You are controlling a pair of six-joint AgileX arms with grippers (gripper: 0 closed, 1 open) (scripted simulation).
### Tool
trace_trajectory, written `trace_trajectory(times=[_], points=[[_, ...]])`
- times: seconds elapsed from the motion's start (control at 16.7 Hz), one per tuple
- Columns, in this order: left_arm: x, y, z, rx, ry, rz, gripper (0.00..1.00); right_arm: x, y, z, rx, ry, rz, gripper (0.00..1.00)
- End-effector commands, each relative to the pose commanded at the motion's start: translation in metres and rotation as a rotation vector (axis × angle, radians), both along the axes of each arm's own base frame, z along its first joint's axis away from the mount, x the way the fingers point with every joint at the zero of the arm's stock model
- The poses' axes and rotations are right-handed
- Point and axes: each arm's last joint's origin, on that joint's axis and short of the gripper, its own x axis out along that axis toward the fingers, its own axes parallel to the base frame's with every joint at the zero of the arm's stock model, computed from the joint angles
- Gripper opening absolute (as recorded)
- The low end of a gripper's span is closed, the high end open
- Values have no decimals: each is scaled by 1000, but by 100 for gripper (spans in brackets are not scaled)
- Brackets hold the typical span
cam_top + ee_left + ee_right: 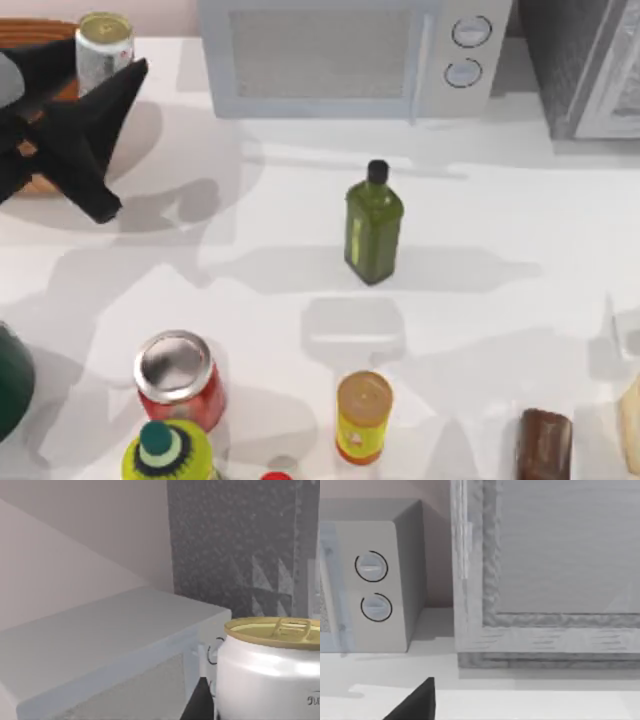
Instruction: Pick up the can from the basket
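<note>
The can, small and whitish with red marks and a pale beige top, is at the table's far left corner, raised over the basket, whose tan woven rim shows behind and under my left arm. My left gripper is shut on the can's side. In the left wrist view the can looms close, with a black finger against it. My right gripper shows as a black tip low in the right wrist view, facing the microwave and a grey cabinet.
A white microwave stands at the back, with a grey cabinet to its right. A green bottle stands mid-table. Along the front are a large red can, a yellow canister and a brown packet.
</note>
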Motion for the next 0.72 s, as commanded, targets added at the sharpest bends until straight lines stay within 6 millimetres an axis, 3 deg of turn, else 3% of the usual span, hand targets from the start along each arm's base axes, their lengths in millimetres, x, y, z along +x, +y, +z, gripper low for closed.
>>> trace_trajectory(times=[0.18,0.3,0.54,0.72], points=[[55,-19,-10,22,-10,-207,0,0,0,0,0,0,0,100],[90,-32,-30,36,-13,-340,0,0,0,0,0,0,0,100],[146,-53,-95,54,0,-580,0,0,0,0,0,0,0,100],[170,-59,-155,57,29,-722,0,0,0,0,0,0,0,100]])
